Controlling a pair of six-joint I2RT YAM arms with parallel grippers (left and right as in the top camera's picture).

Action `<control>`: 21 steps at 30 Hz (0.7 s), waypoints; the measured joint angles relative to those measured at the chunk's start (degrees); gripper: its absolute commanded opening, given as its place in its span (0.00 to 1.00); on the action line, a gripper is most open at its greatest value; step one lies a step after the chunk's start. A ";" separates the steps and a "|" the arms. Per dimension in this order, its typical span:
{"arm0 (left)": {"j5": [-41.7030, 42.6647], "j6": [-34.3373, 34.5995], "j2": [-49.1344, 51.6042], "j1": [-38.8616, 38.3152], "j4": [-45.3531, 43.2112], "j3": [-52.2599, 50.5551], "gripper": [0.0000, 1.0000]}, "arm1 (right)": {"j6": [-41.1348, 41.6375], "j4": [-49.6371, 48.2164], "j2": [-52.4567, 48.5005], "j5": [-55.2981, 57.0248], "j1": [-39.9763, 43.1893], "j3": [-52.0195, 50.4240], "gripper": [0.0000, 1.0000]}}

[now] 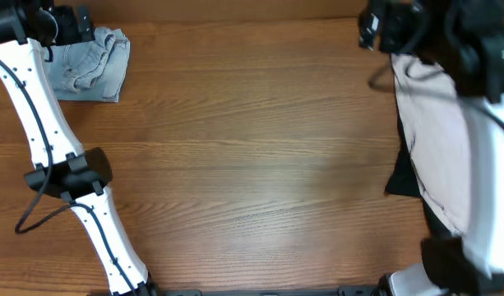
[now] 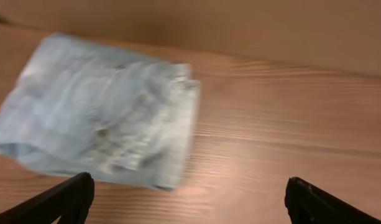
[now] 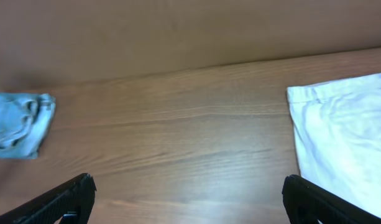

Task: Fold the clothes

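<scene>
No writing, label, brand, number or sign can be read in any view. The folded denim shorts, at the far left corner of the bench, show no tag. The pale garment at the bench's right edge shows only plain cloth.
</scene>
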State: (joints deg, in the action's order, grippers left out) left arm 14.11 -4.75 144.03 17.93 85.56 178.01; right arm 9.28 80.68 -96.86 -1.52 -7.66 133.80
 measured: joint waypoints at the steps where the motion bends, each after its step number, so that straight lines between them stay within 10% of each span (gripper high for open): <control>1: 0.98 0.17 -0.90 -0.52 0.83 0.39 1.00 | -0.11 1.11 1.81 0.00 -0.04 0.09 1.00; 21: 5.44 0.37 -3.50 -7.37 2.36 1.40 1.00 | -0.31 14.03 20.06 -1.64 -0.04 0.37 1.00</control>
State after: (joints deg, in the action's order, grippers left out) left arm 19.55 -4.38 140.53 10.57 87.92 179.41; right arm 8.97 94.72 -76.79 -3.16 -7.70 134.17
